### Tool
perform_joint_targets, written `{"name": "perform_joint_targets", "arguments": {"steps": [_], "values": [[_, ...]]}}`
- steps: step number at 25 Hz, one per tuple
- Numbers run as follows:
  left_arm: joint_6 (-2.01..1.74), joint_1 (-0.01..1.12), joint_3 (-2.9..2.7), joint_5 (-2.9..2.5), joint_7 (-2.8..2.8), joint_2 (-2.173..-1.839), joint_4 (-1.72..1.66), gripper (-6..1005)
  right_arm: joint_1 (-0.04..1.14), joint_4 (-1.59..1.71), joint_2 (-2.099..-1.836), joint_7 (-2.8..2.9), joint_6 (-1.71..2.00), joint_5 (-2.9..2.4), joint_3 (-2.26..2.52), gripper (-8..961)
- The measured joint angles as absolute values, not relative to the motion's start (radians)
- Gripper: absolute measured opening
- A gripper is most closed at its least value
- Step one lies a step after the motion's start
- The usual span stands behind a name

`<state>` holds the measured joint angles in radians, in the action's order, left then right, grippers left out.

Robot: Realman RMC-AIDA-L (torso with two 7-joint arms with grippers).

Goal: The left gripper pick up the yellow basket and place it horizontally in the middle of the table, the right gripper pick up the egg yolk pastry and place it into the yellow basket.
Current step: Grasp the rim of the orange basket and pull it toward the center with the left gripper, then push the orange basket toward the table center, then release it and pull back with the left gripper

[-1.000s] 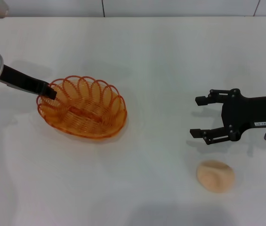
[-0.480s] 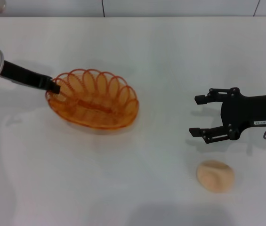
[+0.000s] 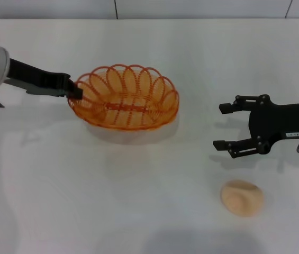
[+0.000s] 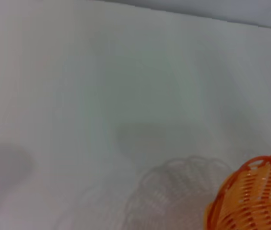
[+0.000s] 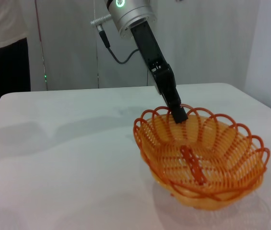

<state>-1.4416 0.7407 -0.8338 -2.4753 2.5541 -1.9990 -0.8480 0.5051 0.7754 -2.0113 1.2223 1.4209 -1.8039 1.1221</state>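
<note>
— Orange-yellow wire, where is it?
— My left gripper [image 3: 76, 91] pinches the yellow basket [image 3: 124, 97] by its left rim, lifted over the table [image 3: 149, 47] left of centre.
— And rightward?
— My right gripper [image 3: 220, 126] hangs spread wide by the right edge; the egg yolk pastry [image 3: 242, 197] lies near the front-right corner.

You had no readable text: the small white label [image 3: 294, 134] on the right gripper [image 3: 221, 127] carried dark marks too small to make out.
</note>
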Motion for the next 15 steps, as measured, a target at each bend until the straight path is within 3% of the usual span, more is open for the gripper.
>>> {"name": "perform_joint_targets", "arguments": {"steps": [8,15], "values": [[-1.427,0.747,-0.915,-2.497,2.677,-2.063,-0.859,75,0.506,0.779,-2.01,1.205,1.418,-1.804,1.118,853],[-1.348,0.744,-1.092,-2.443,2.783,-2.079,-0.875,77,0.506,0.787,-2.011,1.197,1.418,-1.804,1.118,853]]}}
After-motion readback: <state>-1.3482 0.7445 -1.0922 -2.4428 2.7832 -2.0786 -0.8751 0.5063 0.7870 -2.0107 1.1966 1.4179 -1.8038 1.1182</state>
